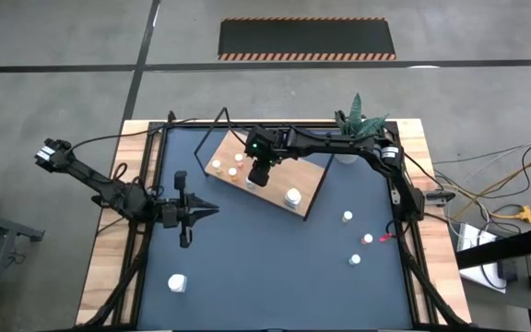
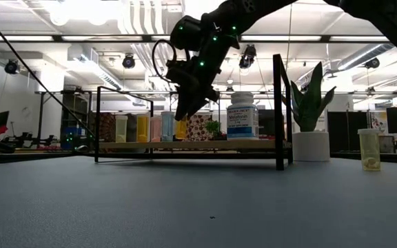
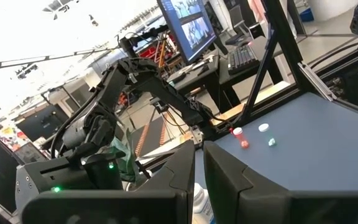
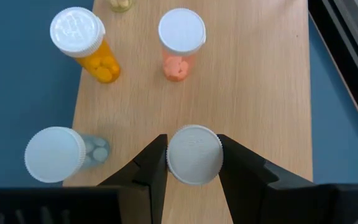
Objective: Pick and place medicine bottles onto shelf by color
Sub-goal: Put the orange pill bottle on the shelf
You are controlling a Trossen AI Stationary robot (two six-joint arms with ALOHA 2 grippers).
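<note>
Your right gripper (image 4: 193, 163) part open around white-capped bottle (image 4: 194, 155) over shelf (image 4: 253, 81), arm stretched across table. Left gripper (image 1: 212, 209) closed, empty, parked mid-table.

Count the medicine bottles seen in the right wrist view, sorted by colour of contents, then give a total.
orange bottle: 1
pink bottle: 1
white-pill bottle: 1
yellowish bottle, cut off at the edge: 1
hidden-contents bottle, between the right gripper fingers: 1
Total: 5

Dark blue tabletop (image 1: 265, 267) carries the angled wooden shelf (image 1: 310, 184), four loose medicine bottles (image 1: 348, 217) and a potted plant (image 1: 358, 124). Several bottles are stood on the shelf.
</note>
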